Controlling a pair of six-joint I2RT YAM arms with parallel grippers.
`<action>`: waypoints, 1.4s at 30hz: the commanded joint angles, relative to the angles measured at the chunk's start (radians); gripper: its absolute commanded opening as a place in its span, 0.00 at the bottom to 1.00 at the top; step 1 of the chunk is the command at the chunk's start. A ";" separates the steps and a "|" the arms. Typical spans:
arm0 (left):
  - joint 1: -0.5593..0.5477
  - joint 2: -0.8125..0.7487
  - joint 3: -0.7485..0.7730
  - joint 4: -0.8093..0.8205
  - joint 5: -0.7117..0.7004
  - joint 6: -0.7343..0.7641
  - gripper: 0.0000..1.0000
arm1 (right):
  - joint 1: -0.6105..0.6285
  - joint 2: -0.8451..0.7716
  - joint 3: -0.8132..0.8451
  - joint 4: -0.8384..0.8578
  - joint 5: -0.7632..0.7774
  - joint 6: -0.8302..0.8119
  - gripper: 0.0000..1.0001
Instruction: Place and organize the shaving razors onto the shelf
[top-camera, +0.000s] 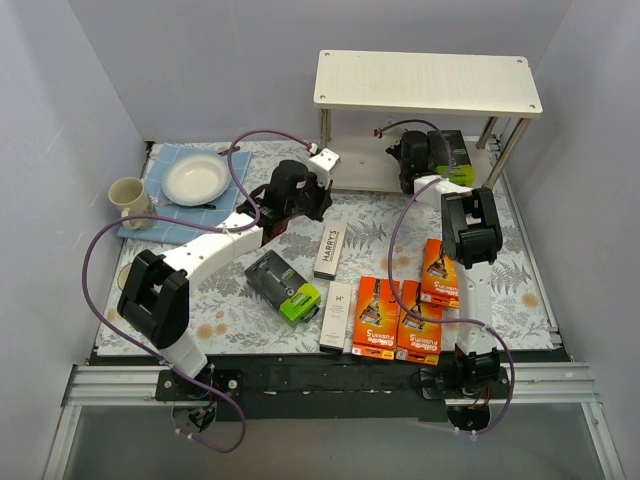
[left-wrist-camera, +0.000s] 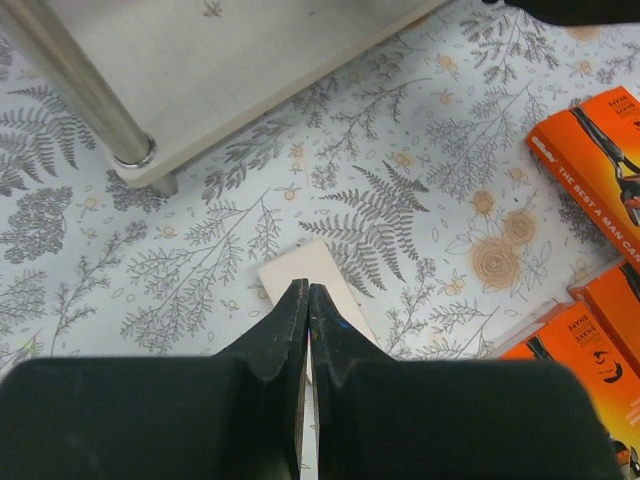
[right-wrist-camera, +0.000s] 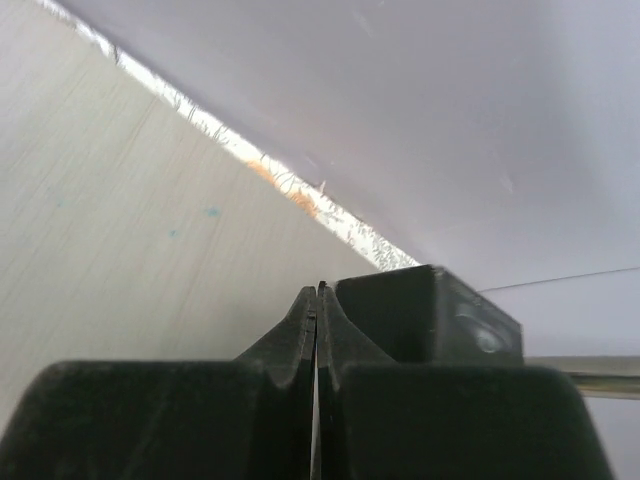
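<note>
The shelf (top-camera: 425, 80) stands at the back right. On its lower board (right-wrist-camera: 120, 230) lies one black razor box with a lime-green end (top-camera: 452, 155). My right gripper (top-camera: 405, 150) reaches under the top board. Its jaws (right-wrist-camera: 318, 290) are shut and empty, just left of that black box (right-wrist-camera: 430, 320). On the table lie three orange razor boxes (top-camera: 375, 315), (top-camera: 420, 320), (top-camera: 440, 272), a black-and-green box (top-camera: 283, 285) and two slim Harry's boxes (top-camera: 330, 250), (top-camera: 337, 315). My left gripper (top-camera: 318, 203) hovers shut and empty over the end of the farther Harry's box (left-wrist-camera: 310, 275).
A white plate (top-camera: 195, 180) rests on a blue cloth (top-camera: 165, 160) at the back left, with a beige mug (top-camera: 130, 198) beside it. A metal shelf leg (left-wrist-camera: 80, 90) stands just ahead of my left gripper. White walls enclose the table on three sides.
</note>
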 joint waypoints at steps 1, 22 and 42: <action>0.017 0.000 0.057 -0.014 -0.021 0.009 0.00 | -0.013 0.032 0.016 0.040 0.056 -0.045 0.01; 0.018 0.060 0.103 -0.002 -0.004 -0.018 0.00 | -0.079 0.067 0.003 0.083 0.048 -0.071 0.01; 0.017 0.054 0.084 0.024 -0.007 -0.032 0.00 | -0.142 -0.023 -0.074 0.012 -0.134 -0.128 0.01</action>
